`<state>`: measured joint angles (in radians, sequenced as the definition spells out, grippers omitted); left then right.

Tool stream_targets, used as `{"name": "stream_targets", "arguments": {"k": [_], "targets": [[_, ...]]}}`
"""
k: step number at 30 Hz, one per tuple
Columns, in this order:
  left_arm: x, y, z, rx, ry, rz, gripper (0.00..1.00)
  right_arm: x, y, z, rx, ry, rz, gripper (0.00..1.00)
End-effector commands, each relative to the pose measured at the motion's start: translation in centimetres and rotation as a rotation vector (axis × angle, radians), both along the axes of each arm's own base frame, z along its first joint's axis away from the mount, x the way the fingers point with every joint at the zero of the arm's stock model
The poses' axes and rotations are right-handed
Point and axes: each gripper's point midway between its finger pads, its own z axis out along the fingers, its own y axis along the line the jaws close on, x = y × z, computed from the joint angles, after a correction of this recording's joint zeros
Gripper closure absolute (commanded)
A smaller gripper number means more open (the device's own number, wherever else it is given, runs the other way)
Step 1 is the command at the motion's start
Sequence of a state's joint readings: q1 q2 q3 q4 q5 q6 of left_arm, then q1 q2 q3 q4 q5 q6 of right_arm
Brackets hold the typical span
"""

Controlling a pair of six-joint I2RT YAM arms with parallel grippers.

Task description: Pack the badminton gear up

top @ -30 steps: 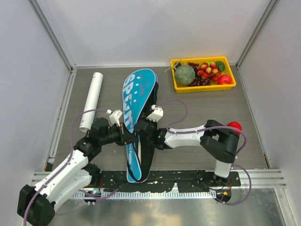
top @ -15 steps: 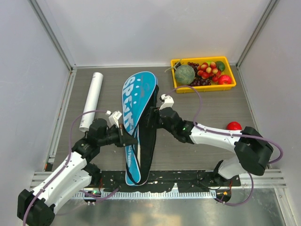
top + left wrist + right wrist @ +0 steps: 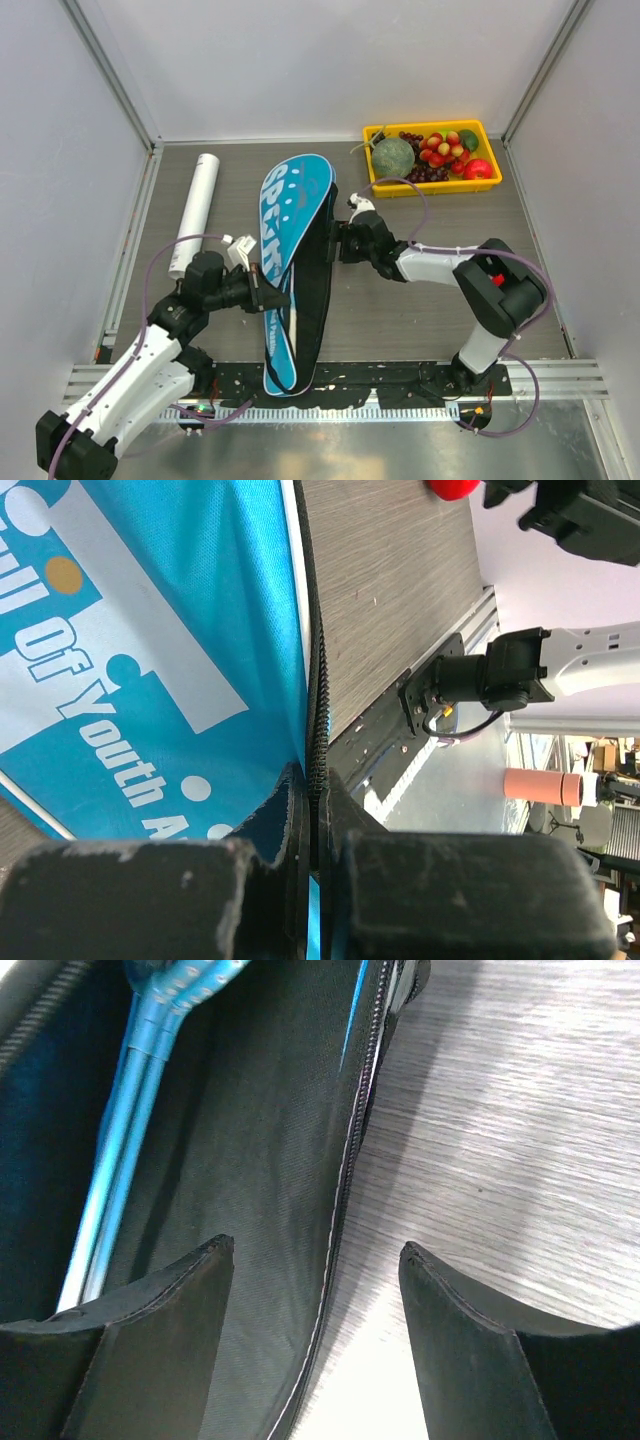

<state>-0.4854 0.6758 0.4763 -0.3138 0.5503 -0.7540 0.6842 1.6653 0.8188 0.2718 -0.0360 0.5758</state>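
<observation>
Where the bag (image 3: 290, 200) lies: lengthwise on the grey table (image 3: 420, 320) between the two arms, wide end toward the back. It is blue and racket-shaped, with white "SPORT" lettering. Its blue cover is tilted up, so the black lining shows along the right side.
Left gripper (image 3: 267, 297): fingers pressed together, pinching the zipper edge of the blue cover near the middle of the bag's length.
Right gripper (image 3: 334, 243): fingers spread wide and holding nothing, at the bag's open right edge. One finger is over the black lining, the other over bare table.
Rackets (image 3: 140, 1070): two light-blue shafts lie side by side inside the bag, seen from the right wrist.
Tube (image 3: 195, 210): long white cylinder lying flat, left of the bag and apart from it.
Tray (image 3: 435, 186): yellow, filled with fruit, at the back right, well apart from the bag.
</observation>
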Motion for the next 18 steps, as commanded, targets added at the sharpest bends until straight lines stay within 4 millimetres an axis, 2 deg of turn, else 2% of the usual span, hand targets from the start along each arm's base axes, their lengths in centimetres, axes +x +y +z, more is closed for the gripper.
{"name": "stream_targets", "arguments": {"k": [1,3,6,8,10,11,12,13,15,18], "targets": [[0.3,-0.2,4.2,-0.062,-0.115,-0.017,1.00,1.3,2.3,0.3,0.062,-0.031,0.082,0.28],[0.3,-0.2,4.2,-0.058,-0.119,-0.018,1.00,1.0,3.0,-0.6,0.078,-0.007,0.107,0.28],[0.3,-0.1,3.7,-0.053,-0.109,-0.017,1.00,1.1,3.7,-0.7,0.121,0.000,0.120,0.30],[0.3,-0.1,3.3,-0.047,-0.108,-0.016,1.00,1.1,3.9,-0.7,0.137,0.006,0.113,0.37],[0.6,0.2,2.4,-0.020,-0.108,-0.008,1.00,1.2,4.0,-0.1,0.158,0.007,0.103,0.61],[0.6,0.2,2.2,-0.012,-0.109,-0.010,1.00,1.2,4.1,0.6,0.170,-0.001,0.103,0.81],[0.7,0.2,2.0,-0.005,-0.109,-0.014,1.00,1.1,4.2,1.1,0.185,0.004,0.101,0.91],[0.7,0.1,1.6,-0.002,-0.102,-0.022,0.99,1.1,4.2,2.4,0.206,-0.011,0.099,0.95],[0.9,-0.1,1.2,-0.005,-0.098,-0.033,0.88,0.7,4.5,4.3,0.250,-0.029,0.108,0.95],[1.3,-0.7,0.5,-0.027,-0.077,-0.041,0.79,0.6,4.8,6.5,0.269,-0.057,0.130,0.95]]}}
